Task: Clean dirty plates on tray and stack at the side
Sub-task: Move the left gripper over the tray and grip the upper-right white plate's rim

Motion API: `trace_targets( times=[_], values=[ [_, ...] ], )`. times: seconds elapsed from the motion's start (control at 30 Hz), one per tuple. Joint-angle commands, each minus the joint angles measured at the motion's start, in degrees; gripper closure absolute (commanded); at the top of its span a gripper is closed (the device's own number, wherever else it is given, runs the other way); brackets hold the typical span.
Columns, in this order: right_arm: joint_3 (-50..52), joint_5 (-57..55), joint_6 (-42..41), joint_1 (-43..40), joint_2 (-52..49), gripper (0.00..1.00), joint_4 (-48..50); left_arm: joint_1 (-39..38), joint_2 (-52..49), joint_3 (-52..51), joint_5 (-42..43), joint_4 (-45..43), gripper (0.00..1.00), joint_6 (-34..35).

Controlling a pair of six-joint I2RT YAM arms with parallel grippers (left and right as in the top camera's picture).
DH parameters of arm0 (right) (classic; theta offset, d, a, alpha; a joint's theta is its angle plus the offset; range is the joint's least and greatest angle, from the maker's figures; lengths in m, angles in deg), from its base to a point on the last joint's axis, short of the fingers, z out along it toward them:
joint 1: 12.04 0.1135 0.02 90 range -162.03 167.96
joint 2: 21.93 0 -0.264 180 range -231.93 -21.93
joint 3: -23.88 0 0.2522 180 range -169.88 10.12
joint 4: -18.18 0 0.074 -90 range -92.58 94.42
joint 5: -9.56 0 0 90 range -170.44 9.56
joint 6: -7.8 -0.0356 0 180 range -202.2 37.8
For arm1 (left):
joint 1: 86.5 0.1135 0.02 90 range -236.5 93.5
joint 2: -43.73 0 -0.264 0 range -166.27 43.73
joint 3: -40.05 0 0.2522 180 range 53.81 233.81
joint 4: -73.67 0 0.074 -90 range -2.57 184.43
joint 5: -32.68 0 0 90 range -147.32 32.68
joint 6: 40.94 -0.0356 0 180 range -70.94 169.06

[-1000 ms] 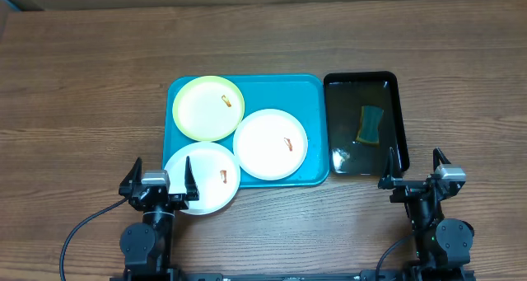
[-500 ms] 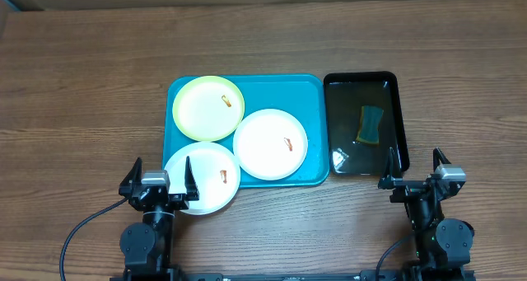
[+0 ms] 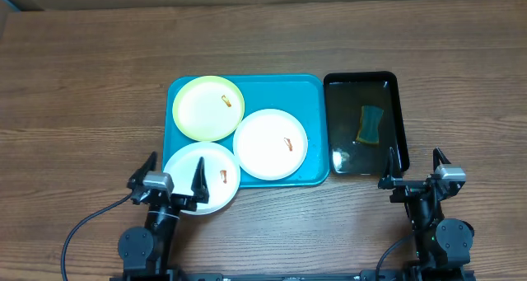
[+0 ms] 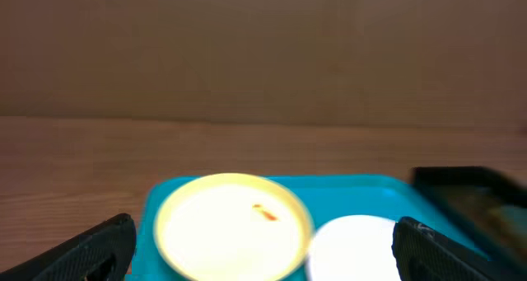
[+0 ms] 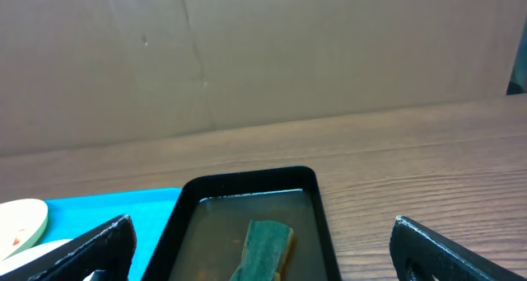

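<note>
Three smeared plates (image 3: 271, 143) on tray (image 3: 313, 87). Left gripper (image 3: 173, 167) and right gripper (image 3: 412, 170) both open, empty. I'd take sponge (image 3: 370, 124) from basin (image 3: 396, 108) with right, pinching across its narrow width.

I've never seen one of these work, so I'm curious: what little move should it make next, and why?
Probably the right gripper should reach forward to the sponge in the black basin. It hangs open just short of that basin, and all three plates on the tray show orange smears, so wiping likely comes first.
</note>
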Motion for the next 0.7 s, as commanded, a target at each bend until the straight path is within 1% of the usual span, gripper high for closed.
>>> trace_targets(
  times=[0.0, 0.13, 0.23, 0.3, 0.37, 0.4, 0.47, 0.53, 0.6, 0.67],
  values=[
    [0.6, -0.5, 0.2, -0.4, 0.5, 0.0, 0.2, 0.0, -0.2, 6.1, 6.1, 1.6, 0.0, 10.4],
    [0.6, -0.5, 0.2, -0.4, 0.5, 0.0, 0.2, 0.0, -6.3, 17.8, 8.4, 8.3, 0.0, 10.7],
    [0.6, -0.5, 0.2, -0.4, 0.5, 0.0, 0.2, 0.0, -16.0, 30.5, 11.1, 14.5, 0.0, 10.1],
    [0.6, -0.5, 0.2, -0.4, 0.5, 0.0, 0.2, 0.0, -25.6, 42.2, 14.4, 21.9, 0.0, 7.6],
    [0.6, -0.5, 0.2, -0.4, 0.5, 0.0, 0.2, 0.0, -35.7, 54.8, 18.0, 32.3, 0.0, 4.0],
    [0.6, -0.5, 0.2, -0.4, 0.5, 0.0, 0.2, -0.2, -41.6, 62.3, 19.5, 39.8, 0.0, 1.9],
    [0.6, -0.5, 0.2, -0.4, 0.5, 0.0, 0.2, -1.1, -52.2, 75.9, 19.7, 55.3, 0.0, -1.5],
    [0.6, -0.5, 0.2, -0.4, 0.5, 0.0, 0.2, -3.0, -63.1, 89.5, 17.3, 71.4, 0.0, -4.0],
    [0.6, -0.5, 0.2, -0.4, 0.5, 0.0, 0.2, -4.9, -72.9, 100.3, 15.9, 82.7, 0.0, -3.9],
    [0.6, -0.5, 0.2, -0.4, 0.5, 0.0, 0.2, -6.3, -80.3, 107.0, 15.8, 89.1, 0.0, -4.0]
  ],
)
